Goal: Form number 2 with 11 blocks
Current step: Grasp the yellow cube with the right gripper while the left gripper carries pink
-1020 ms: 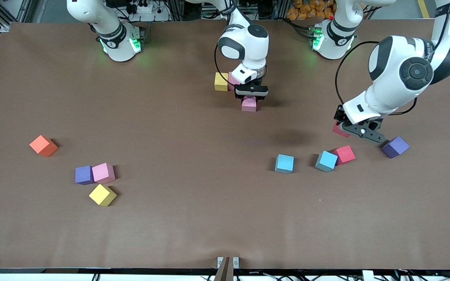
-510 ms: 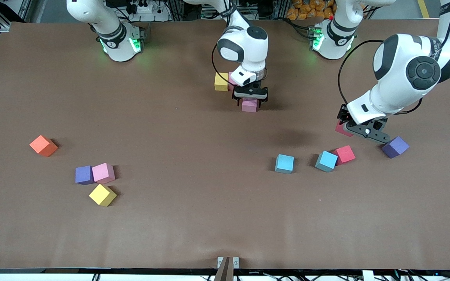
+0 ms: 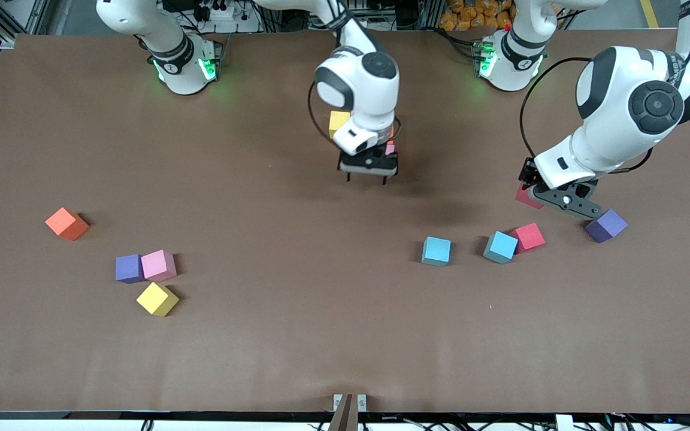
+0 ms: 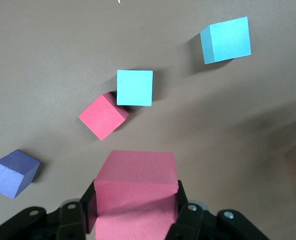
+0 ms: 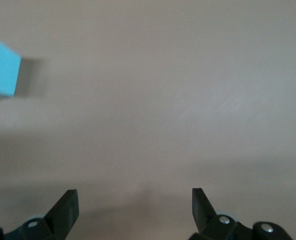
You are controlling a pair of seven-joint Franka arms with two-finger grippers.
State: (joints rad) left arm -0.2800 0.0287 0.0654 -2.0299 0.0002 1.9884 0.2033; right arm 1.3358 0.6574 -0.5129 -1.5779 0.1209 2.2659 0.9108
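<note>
My left gripper (image 3: 528, 197) hangs over the table at the left arm's end, shut on a pinkish-red block (image 4: 136, 172). Below it lie a red block (image 3: 527, 235) (image 4: 102, 116) and two light blue blocks (image 3: 501, 246) (image 3: 436, 250). My right gripper (image 3: 367, 178) (image 5: 135, 207) hovers open and empty just in front of a yellow block (image 3: 339, 121). Its hand hides the pink blocks there, save a sliver (image 3: 390, 149). Toward the right arm's end sit an orange block (image 3: 66, 223), a pink block (image 3: 159, 265) and a yellow block (image 3: 157, 299).
One purple cube (image 3: 605, 225) (image 4: 12, 173) rests right beside the left gripper. Another purple cube (image 3: 129, 268) touches the pink block at the right arm's end. The brown table (image 3: 297, 335) stretches bare between the block groups and the front camera.
The right gripper opened, let go of the front one of the two pink blocks near the yellow one and rose, shifting toward the front camera. The left gripper lifted slightly with its block.
</note>
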